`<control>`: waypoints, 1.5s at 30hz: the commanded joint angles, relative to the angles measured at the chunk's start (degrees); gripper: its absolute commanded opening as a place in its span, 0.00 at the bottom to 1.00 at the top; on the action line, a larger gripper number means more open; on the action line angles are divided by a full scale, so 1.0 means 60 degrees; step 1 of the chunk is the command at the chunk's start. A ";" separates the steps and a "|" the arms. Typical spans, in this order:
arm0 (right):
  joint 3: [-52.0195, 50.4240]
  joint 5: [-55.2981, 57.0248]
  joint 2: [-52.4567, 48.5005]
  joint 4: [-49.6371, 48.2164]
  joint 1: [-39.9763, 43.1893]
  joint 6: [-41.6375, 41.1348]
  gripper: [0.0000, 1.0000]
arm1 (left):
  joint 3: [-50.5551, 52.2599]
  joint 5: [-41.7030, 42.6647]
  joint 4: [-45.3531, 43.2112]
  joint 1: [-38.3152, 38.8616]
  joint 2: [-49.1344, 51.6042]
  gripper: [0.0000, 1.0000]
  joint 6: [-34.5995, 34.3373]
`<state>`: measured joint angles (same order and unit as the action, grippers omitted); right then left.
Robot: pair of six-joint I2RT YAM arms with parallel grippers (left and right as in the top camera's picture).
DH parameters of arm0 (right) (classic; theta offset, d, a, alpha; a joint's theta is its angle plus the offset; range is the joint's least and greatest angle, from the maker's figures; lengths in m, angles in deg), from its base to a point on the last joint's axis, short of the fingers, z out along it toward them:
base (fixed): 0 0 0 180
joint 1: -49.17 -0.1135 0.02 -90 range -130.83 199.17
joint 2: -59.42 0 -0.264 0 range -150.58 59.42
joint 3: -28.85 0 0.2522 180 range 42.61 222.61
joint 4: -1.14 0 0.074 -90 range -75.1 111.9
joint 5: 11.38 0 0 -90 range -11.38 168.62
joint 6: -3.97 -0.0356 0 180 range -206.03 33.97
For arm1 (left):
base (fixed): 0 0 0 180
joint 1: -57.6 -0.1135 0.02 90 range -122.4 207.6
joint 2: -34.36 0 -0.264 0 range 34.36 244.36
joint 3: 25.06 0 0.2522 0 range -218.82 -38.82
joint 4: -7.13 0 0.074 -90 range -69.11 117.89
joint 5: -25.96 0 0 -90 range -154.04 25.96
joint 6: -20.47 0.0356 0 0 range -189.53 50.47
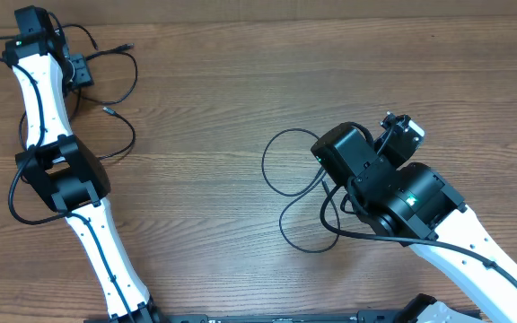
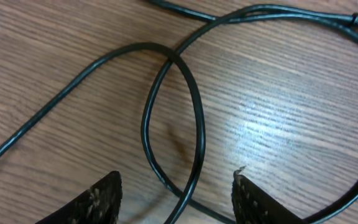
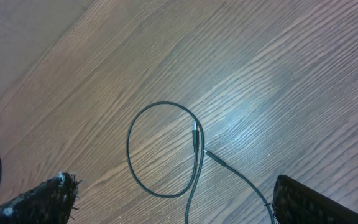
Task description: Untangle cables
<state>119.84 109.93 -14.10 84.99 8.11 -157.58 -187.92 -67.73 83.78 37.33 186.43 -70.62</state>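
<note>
Thin black cables loop at the table's far left, with small plug ends lying loose. My left gripper hovers low over them. In the left wrist view two strands cross into a narrow loop and run down between the fingers; the gripper is open, with neither pad touching a strand. Another cable forms a round loop in the middle. In the right wrist view this loop and its two metal-tipped ends lie ahead of my wide-open right gripper, well above the table.
The wooden table carries nothing but the cables. My right arm covers part of the middle cable, which curls into a second loop beside it. A thicker black robot cable hangs by the left arm's elbow.
</note>
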 commanded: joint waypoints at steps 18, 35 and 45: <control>0.0047 0.0007 0.0051 -0.0018 0.0000 0.0084 1.00 | -0.0022 0.0721 -0.0459 0.0076 0.0703 0.40 -0.0033; 0.0040 -0.0175 0.0051 0.0069 0.0000 0.0084 1.00 | -0.0266 -0.0419 -0.0189 0.0058 -0.0015 0.04 -0.0718; 0.0040 -0.0171 0.0051 0.0171 0.0000 0.0084 1.00 | -0.0266 -0.2000 0.0597 -0.0266 -0.0171 0.04 -0.1865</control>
<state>119.84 108.86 -14.10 86.08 8.09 -157.54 -188.09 -74.04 86.10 37.11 188.00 -76.80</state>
